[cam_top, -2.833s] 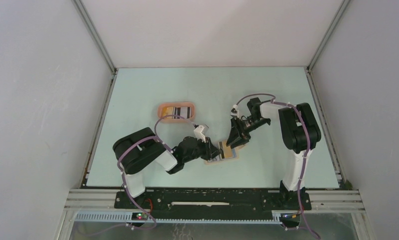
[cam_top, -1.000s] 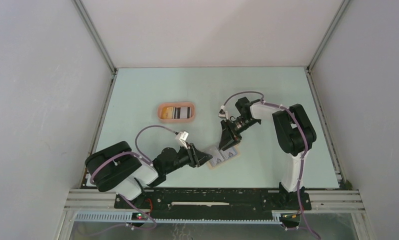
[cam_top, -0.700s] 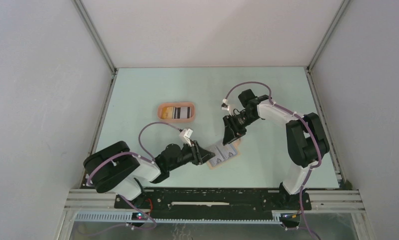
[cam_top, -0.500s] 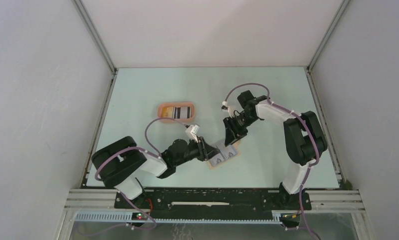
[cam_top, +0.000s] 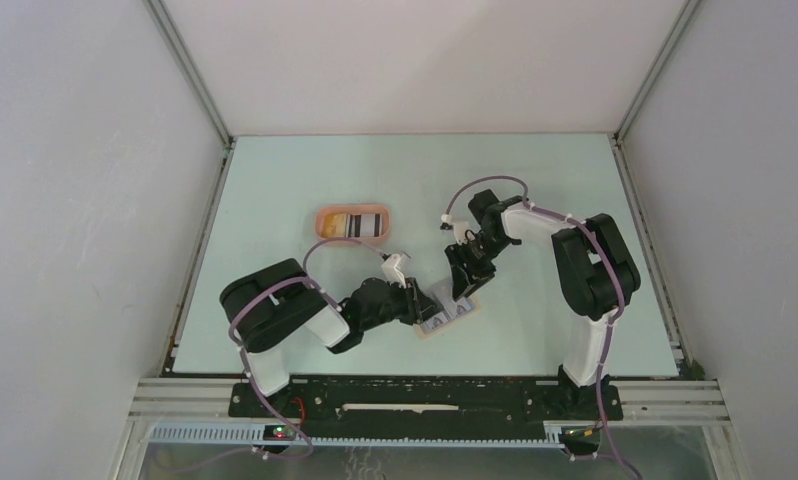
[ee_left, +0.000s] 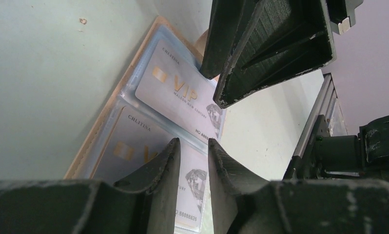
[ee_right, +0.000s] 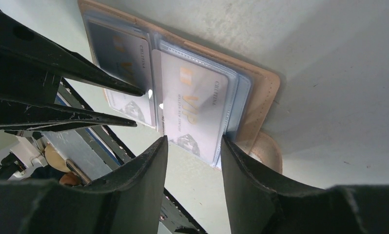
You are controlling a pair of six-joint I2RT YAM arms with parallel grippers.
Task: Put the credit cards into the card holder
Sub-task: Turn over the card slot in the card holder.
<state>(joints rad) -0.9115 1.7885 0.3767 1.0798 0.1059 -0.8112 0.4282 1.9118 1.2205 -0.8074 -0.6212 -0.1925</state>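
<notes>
The left end effector (ee_left: 192,146), barely parted, and right end effector (ee_right: 193,141), wider, are hovering empty over the card holder (ee_right: 263,87) open on the desk (cam_top: 375,170); so crowded, they are risking collision or dislodging sleeved credit cards (ee_right: 195,108)

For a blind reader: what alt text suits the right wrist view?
Open tan card holder on the table, two pale VIP cards in its clear sleeves. The open right gripper hangs over it; the left gripper points in.

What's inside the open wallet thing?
Two pale VIP cards sit in clear sleeves of the card holder, one on each half. Anything in sleeves beneath them is covered.
</notes>
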